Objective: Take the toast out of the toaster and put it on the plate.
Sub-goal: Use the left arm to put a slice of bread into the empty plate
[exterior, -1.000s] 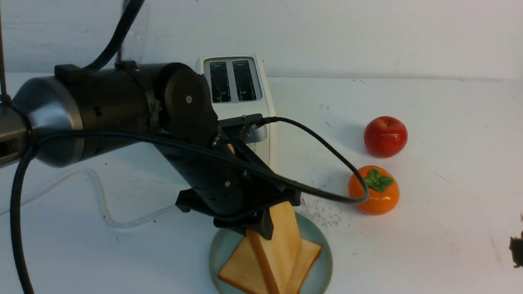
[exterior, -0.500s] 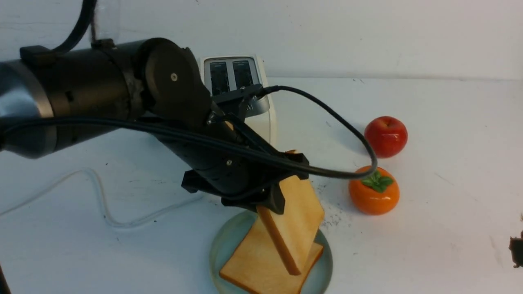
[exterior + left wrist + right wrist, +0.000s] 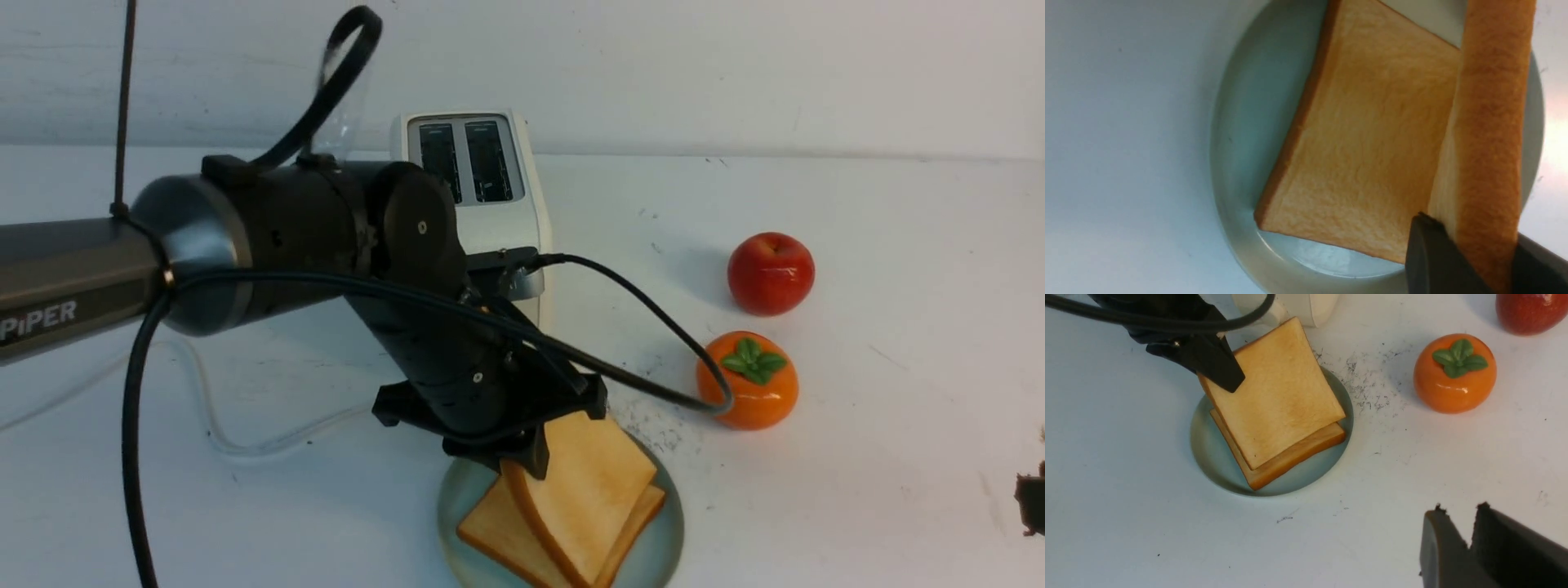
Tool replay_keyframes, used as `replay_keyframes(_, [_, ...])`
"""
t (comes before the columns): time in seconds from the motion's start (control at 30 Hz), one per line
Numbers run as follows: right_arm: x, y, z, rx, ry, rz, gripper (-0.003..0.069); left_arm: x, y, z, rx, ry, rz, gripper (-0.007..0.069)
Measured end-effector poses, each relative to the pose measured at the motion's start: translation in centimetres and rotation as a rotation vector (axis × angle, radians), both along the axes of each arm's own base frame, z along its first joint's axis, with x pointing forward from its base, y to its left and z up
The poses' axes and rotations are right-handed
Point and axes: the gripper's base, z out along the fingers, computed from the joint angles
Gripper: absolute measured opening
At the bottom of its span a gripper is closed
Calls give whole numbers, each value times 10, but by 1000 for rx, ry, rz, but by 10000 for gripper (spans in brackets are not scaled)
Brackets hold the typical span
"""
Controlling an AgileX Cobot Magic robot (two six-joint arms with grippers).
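Observation:
The cream-white toaster (image 3: 473, 180) stands at the back with both slots empty. The pale teal plate (image 3: 665, 555) lies near the front, also in the left wrist view (image 3: 1233, 143) and right wrist view (image 3: 1208, 449). One toast slice (image 3: 490, 535) lies flat on it. My left gripper (image 3: 563, 425) is shut on a second toast slice (image 3: 596, 490), which is tilted with its low edge on the flat slice (image 3: 1298, 451). The fingers (image 3: 1429, 253) clamp the held slice (image 3: 1490, 122). My right gripper (image 3: 1459, 508) is partly open and empty, off to the right of the plate.
A red apple (image 3: 770, 272) and an orange persimmon (image 3: 747, 380) sit right of the toaster and plate. The toaster's white cord (image 3: 204, 408) loops over the table at the left. My left arm's black cable (image 3: 653, 314) arcs toward the persimmon. Dark smudges mark the table by the plate.
My left gripper lifted the held slice, then lowered it and tilted it flatter onto the lying slice. The plate and lower slice shifted slightly right. The right gripper stayed put.

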Motion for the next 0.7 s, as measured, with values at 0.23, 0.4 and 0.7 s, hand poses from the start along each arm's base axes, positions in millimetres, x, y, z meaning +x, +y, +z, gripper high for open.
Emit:
replay_keyframes(0.23, [0,0,0,1,0,0,127,2,4,-3,52,-19,-1,244])
replay_keyframes(0.4, [0,0,0,1,0,0,129,5,8,-5,113,-54,-26,407])
replay_keyframes(0.7, [0,0,0,1,0,0,132,8,17,-7,224,-99,-75,521])
